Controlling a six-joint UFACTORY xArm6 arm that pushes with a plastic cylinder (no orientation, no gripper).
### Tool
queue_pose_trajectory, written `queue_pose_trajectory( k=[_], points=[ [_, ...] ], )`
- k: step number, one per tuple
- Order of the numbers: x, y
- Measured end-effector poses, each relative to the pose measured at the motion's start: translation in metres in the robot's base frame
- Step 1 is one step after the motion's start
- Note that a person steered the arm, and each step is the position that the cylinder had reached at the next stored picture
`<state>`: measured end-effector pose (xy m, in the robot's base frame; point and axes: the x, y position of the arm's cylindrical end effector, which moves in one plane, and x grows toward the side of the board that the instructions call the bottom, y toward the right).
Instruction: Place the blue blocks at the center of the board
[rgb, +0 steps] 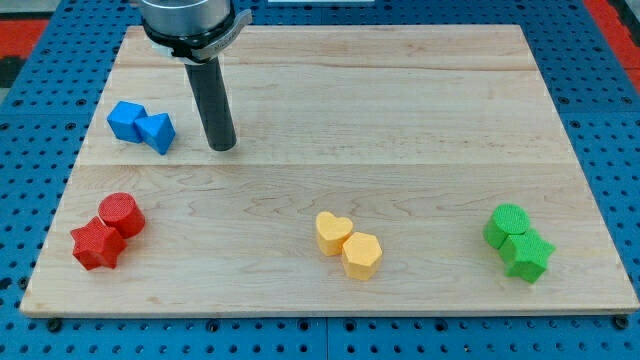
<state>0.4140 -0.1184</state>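
Two blue blocks sit touching at the board's left, above mid-height: a blue cube (126, 120) and a blue triangular block (157, 132) just to its right. My tip (223, 147) rests on the wooden board (400, 110) a short way to the right of the blue triangular block, apart from it. The dark rod rises from the tip to the arm's head at the view's top.
A red cylinder (121, 214) and a red star block (98, 244) touch at the lower left. A yellow heart (333, 232) and a yellow hexagon (362, 255) lie at the bottom centre. A green cylinder (508, 225) and a green star block (527, 255) lie at the lower right.
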Motion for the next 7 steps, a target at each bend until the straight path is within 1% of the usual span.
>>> queue_pose_trajectory(
  k=[3,4,5,6,7],
  points=[
    [-0.002,0.0],
    [-0.002,-0.009],
    [0.01,-0.011],
    [0.031,-0.018],
    [0.05,-0.085]
  ],
)
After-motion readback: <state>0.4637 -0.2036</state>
